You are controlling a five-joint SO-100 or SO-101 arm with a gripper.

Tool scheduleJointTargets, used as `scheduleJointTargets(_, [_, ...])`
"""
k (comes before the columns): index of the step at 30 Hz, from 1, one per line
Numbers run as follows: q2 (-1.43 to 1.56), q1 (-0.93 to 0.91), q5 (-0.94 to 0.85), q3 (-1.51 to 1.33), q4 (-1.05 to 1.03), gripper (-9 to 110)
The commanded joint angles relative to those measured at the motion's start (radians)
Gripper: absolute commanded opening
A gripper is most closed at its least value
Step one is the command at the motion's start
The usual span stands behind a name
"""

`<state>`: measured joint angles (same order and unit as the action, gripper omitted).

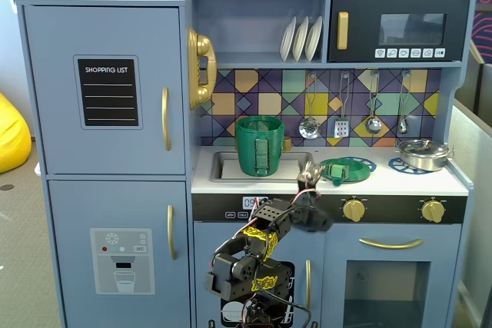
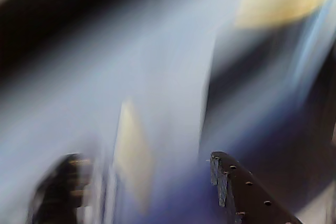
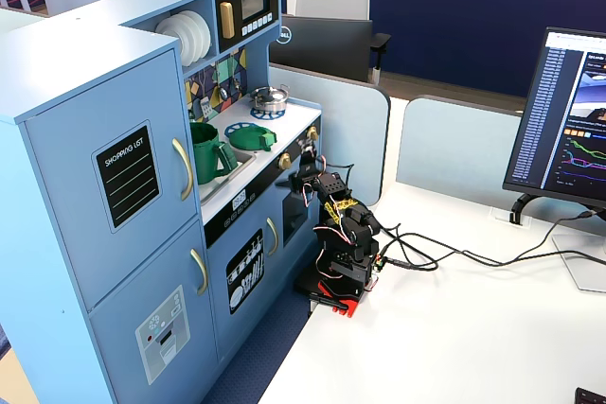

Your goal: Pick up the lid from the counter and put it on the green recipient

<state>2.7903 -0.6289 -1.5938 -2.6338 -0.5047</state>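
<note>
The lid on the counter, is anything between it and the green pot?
Yes. The lid lies flat on the counter, right of the green pot standing in the sink in a fixed view; the gripper's fingertips and the sink's right part show between them.

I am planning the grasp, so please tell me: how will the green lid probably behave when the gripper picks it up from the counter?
The lid looks like thin moulded plastic, so it is probably light and stiff. It lies flat on the counter, so it is unlikely to roll. Its smooth surface may slip; the raised tab on top seems the safest place to pinch.
</note>
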Motion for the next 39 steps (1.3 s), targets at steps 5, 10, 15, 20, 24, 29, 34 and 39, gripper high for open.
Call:
scheduleJointTargets(5, [-0.092, -0.032, 0.023, 0.101, 0.376, 45])
scheduleJointTargets(10, [-0.187, -0.02, 0.04, 0.155, 0.44, 46])
scheduleJointTargets(15, [-0.33, -0.006, 0.032, 0.262, 0.486, 45])
scheduleJointTargets(20, [-0.449, 0.002, 0.028, 0.368, 0.5, 44])
scheduleJointTargets(24, [-0.523, 0.009, 0.025, 0.43, 0.514, 44])
scheduleJointTargets(29, [-0.597, 0.025, 0.02, 0.48, 0.523, 43])
scheduleJointTargets(34, [-0.666, 0.032, 0.009, 0.531, 0.535, 43])
scheduleJointTargets(39, [-0.73, 0.041, -0.002, 0.584, 0.543, 42])
